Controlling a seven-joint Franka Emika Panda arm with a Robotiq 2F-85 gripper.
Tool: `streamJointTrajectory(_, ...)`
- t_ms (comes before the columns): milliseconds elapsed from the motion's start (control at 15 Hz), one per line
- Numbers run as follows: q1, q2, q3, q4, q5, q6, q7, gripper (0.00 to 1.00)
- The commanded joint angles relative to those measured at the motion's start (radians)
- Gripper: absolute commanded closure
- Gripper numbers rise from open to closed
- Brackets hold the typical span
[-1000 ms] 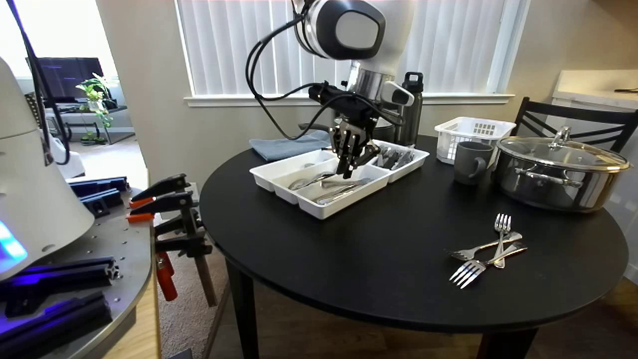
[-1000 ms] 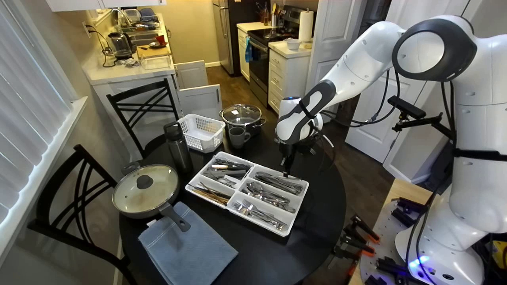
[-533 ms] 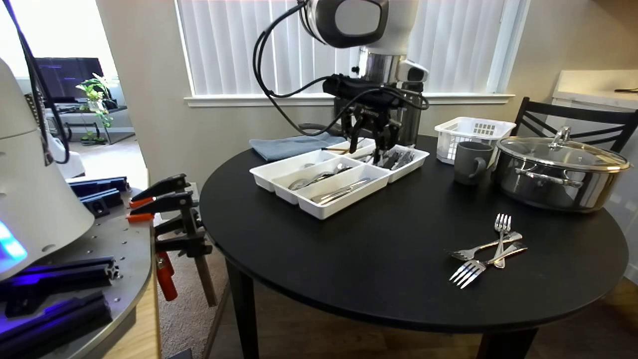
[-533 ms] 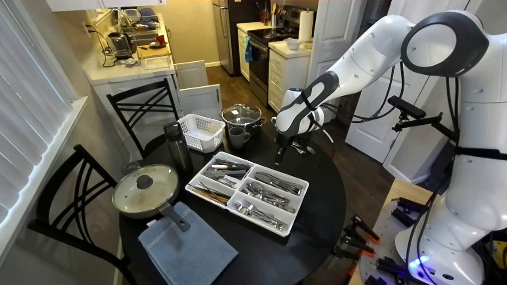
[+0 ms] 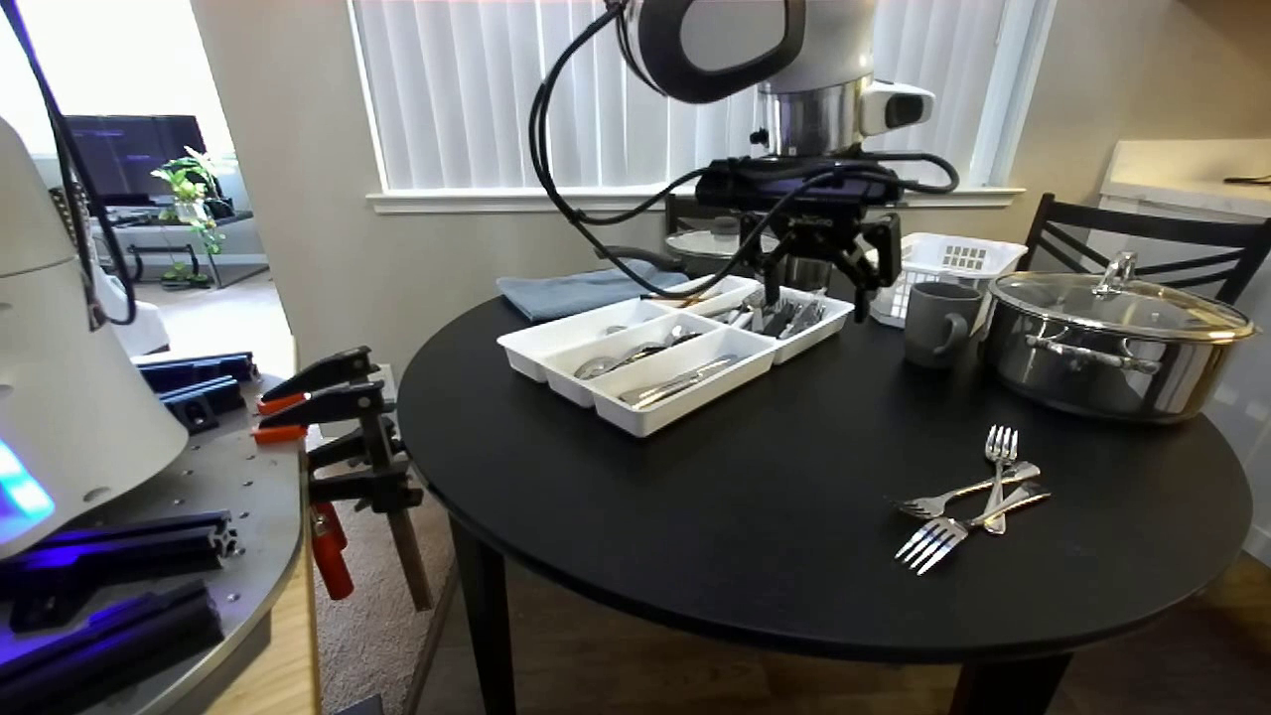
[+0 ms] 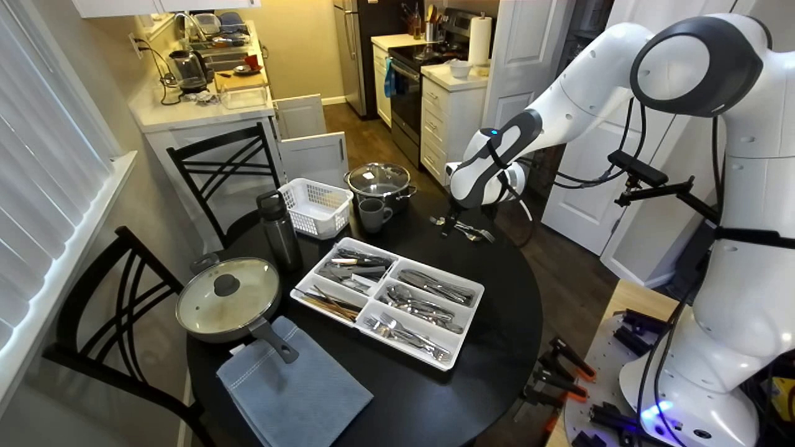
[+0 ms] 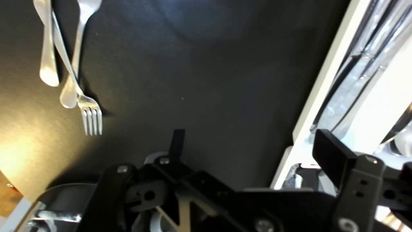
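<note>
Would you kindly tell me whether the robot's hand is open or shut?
Open: the hand has its fingers spread wide, with nothing held between them.

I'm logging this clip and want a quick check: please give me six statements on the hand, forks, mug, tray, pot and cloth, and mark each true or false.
1. The hand grips a spoon. False; the hand is open and holds nothing.
2. Three forks overlap on the table. True.
3. The mug sits inside the basket. False; the mug stands beside the basket.
4. Cutlery lies in the tray. True.
5. The pot has no lid on. False; a glass lid covers the pot.
6. The pan handle reaches over the cloth. True.
</note>
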Motion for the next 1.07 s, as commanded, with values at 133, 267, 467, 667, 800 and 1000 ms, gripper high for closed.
streamJointTrajectory(133, -0.106, 0.130, -0.021, 0.065, -0.006, 0.016, 0.033, 0.00)
streamJointTrajectory(267, -0.120, 0.182, -0.050, 0.103, -0.018, 0.004, 0.066, 0.00)
streamJointTrajectory(467, -0.129, 0.249, -0.078, 0.155, -0.029, -0.006, 0.115, 0.00)
streamJointTrajectory(667, -0.126, 0.298, -0.098, 0.197, -0.043, -0.008, 0.174, 0.00)
streamJointTrajectory(800, -0.118, 0.320, -0.117, 0.216, -0.065, 0.005, 0.215, 0.00)
streamJointTrajectory(1000, -0.130, 0.331, -0.125, 0.237, -0.099, 0.022, 0.263, 0.00)
